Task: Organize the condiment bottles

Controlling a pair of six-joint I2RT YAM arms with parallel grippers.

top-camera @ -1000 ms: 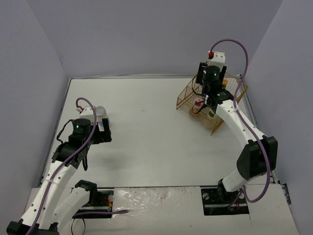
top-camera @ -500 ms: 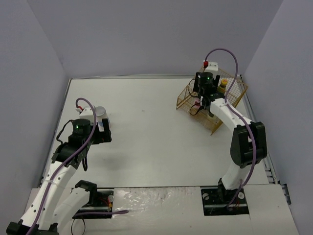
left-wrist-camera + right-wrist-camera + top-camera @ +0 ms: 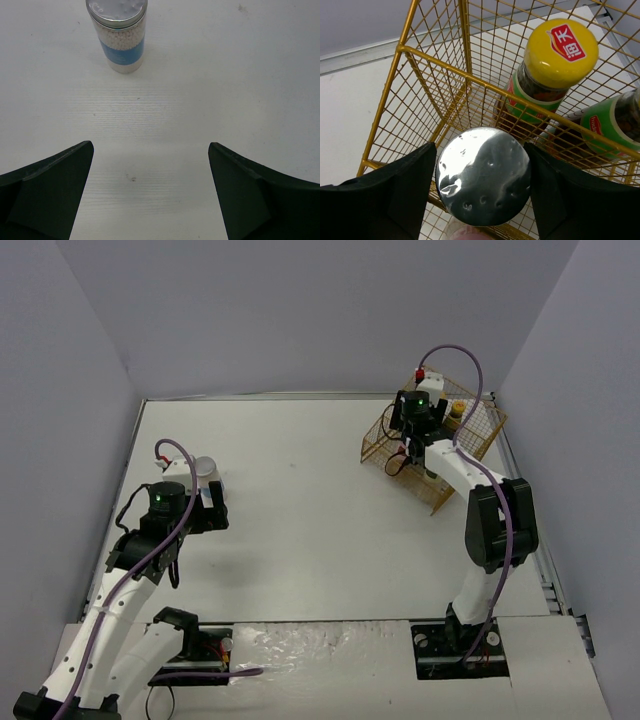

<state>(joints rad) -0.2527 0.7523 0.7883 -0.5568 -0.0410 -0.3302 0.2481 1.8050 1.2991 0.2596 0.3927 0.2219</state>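
On the left I see my left gripper with its jaws spread wide and nothing between them. Ahead of it, well apart, a silver-lidded jar stands upright on the tabletop. It has a blue label and is filled with small pale pellets. From above, it sits near the left edge, just beyond the left wrist.

At the far right, my right gripper hangs over the yellow wire basket. Its jaws are opening around a second silver-lidded jar, lid upward, over the basket's near rim. I cannot tell whether its base touches anything. Inside the basket, a yellow-capped sauce bottle stands upright with dark contents and a green label. To its right, a second sauce bottle stands upright, its cap out of view.
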